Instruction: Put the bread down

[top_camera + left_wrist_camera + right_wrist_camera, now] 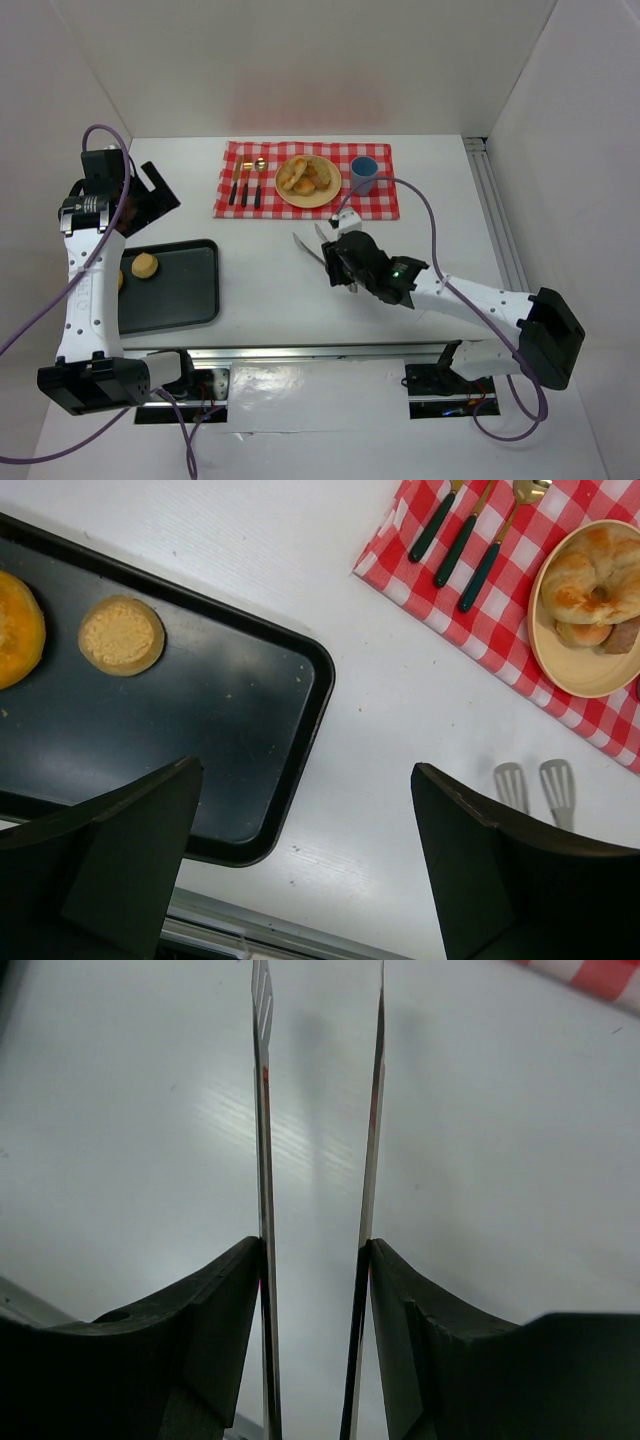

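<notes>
Two buns (pixel 121 634) lay on the left tray (pixel 180 290); the left pincer (pixel 305 770) stood wide, the right pincer (pixel 315 1250) gripped tongs (pixel 262 1160).

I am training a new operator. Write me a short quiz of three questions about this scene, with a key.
1. True or false: the right gripper holds metal tongs.
2. What stands just right of the plate on the checked cloth? A bottle; B blue cup; C bowl.
3. How many pieces of bread lie on the black tray?
Key: 1 true; 2 B; 3 two.
</notes>
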